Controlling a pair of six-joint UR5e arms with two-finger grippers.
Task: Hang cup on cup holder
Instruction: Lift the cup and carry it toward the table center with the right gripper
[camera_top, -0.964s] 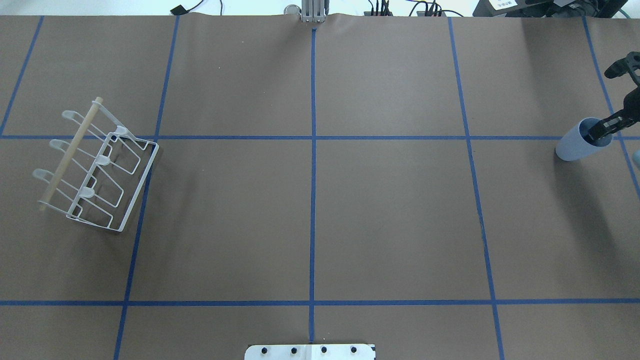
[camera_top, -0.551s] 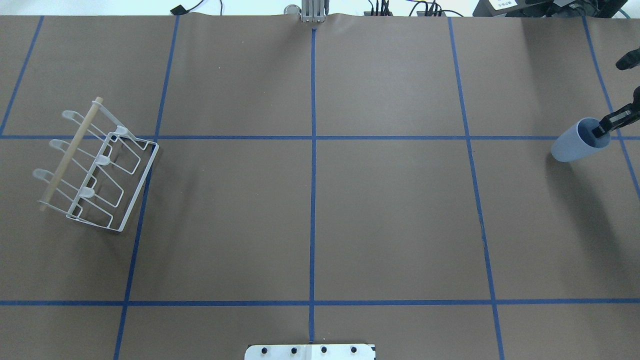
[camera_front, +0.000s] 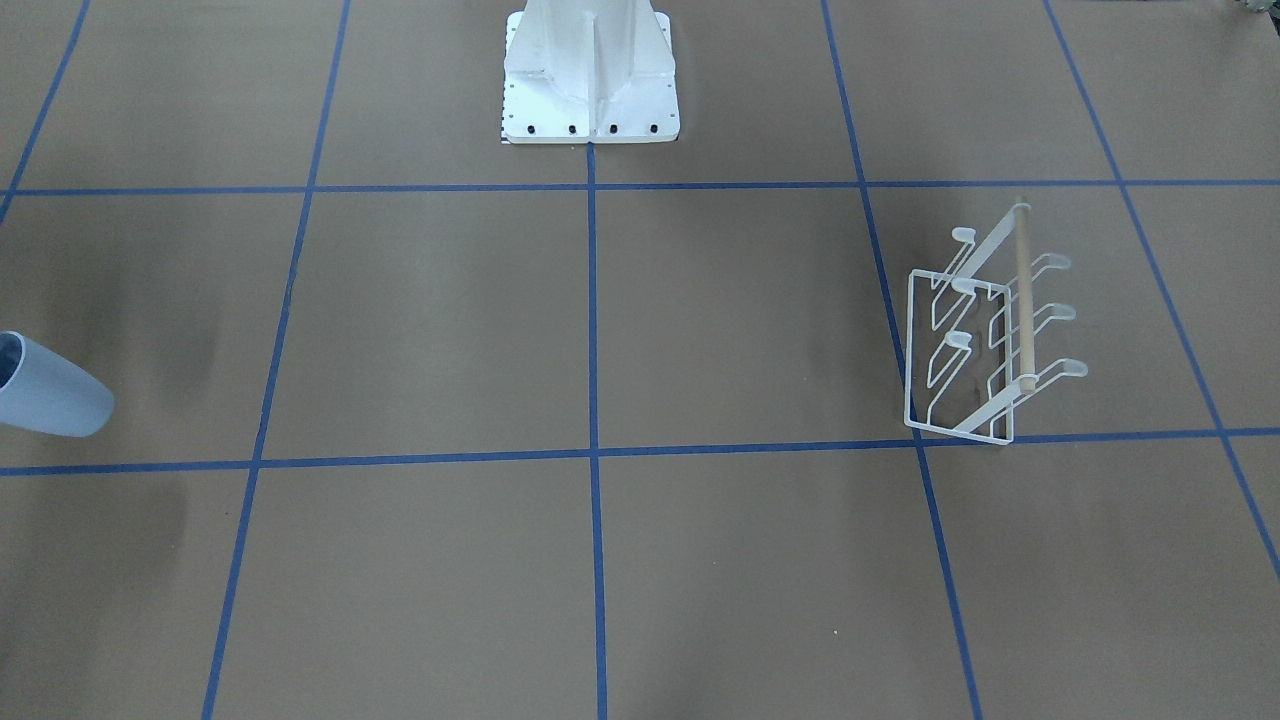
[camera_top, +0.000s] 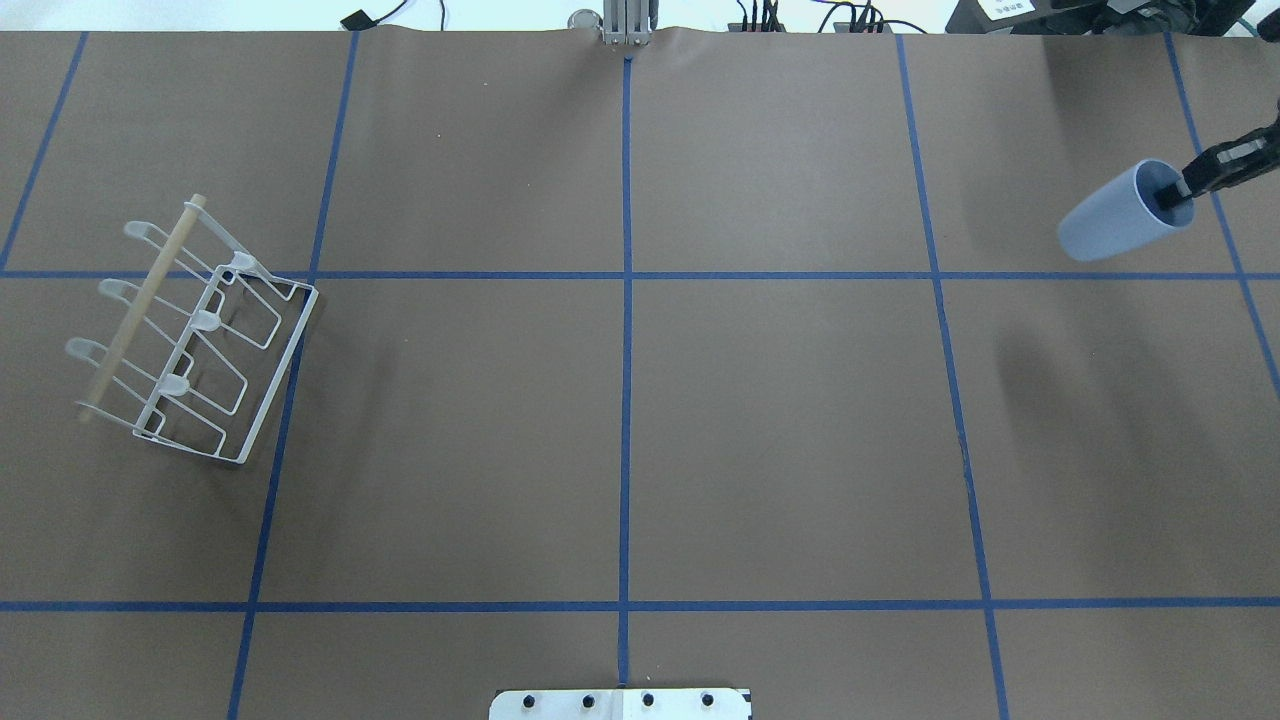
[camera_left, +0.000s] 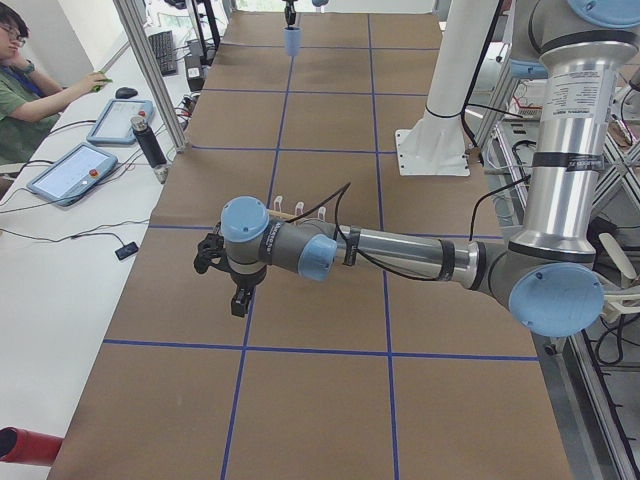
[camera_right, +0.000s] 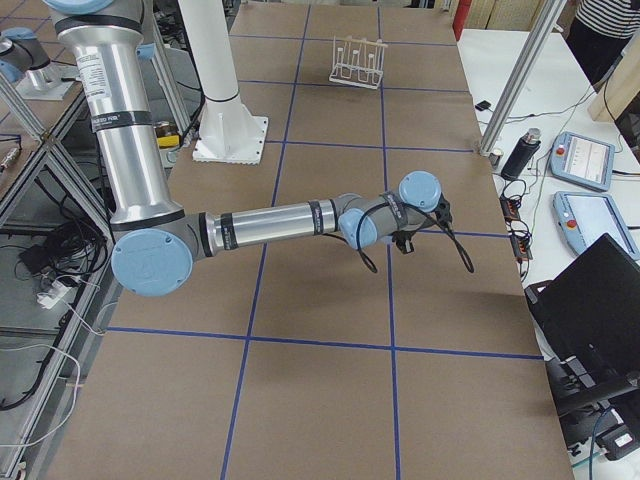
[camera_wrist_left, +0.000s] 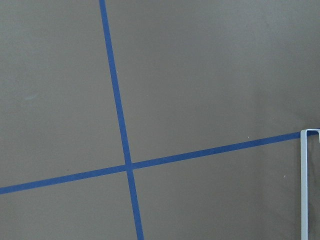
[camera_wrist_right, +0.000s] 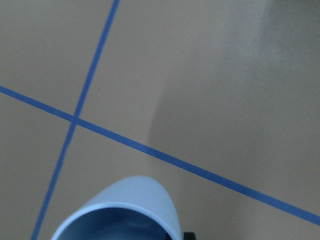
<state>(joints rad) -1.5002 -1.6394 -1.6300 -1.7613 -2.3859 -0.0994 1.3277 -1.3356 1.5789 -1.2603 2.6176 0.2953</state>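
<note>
Pale blue-grey plastic is what the cup seems to be made of. It is plain and matte, with no handle, and it is narrower at the bottom than at the mouth. It is held up off the table and nearly upright. The mouth is turned upward, and its shadow is thrown on the brown cover, nearer the robot. The cup is found close to the right edge, nearer the far right corner than the near right one.

The right gripper is clamped on the cup's rim. One black finger is seen reaching into the mouth, and the other finger is hidden.

The cup holder is made of white wire, with upturned round-tipped prongs and a wooden bar on top. It is set close to the left edge, about halfway between the two left corners, and turned a little askew to the blue lines.

Cup and cup holder are well apart, with almost the whole width of the brown table between them. The robot's white base plate is seen at the middle of the near edge.

The left gripper is hung above the table near the cup holder. It is seen only from the side, so it cannot be told whether its fingers are apart or together.
</note>
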